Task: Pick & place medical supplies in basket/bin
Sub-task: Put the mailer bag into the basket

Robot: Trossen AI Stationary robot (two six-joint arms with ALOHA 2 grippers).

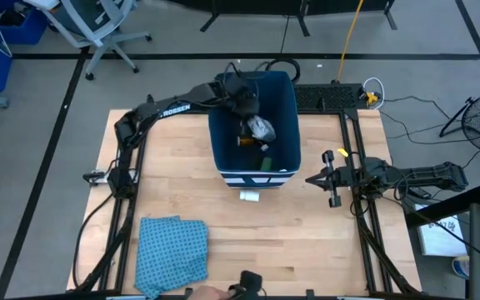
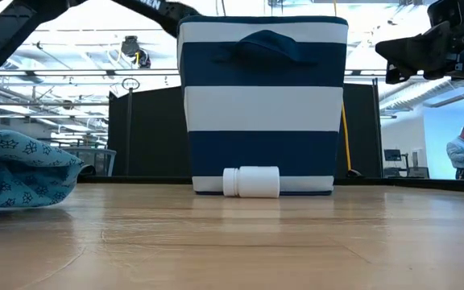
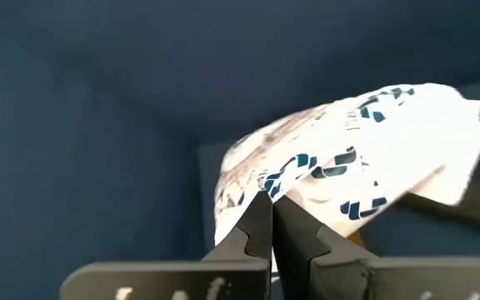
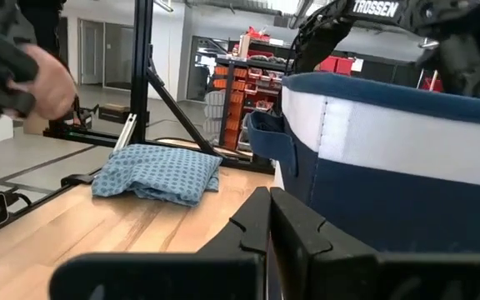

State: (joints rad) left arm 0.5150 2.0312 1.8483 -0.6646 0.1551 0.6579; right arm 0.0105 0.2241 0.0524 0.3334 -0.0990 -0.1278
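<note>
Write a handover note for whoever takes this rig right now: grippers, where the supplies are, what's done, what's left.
Left gripper: shut on the white printed pouch, inside the blue bin.
Right gripper: shut, empty, waiting right of the bin.
Done: several supplies lie in the bin.
Left: release the pouch; the small white container lies on the table against the bin's striped side. The blue cloth stays.

blue patterned cloth (image 1: 171,254) lies crumpled on the wooden table (image 1: 307,250), near its front-left corner.
</note>
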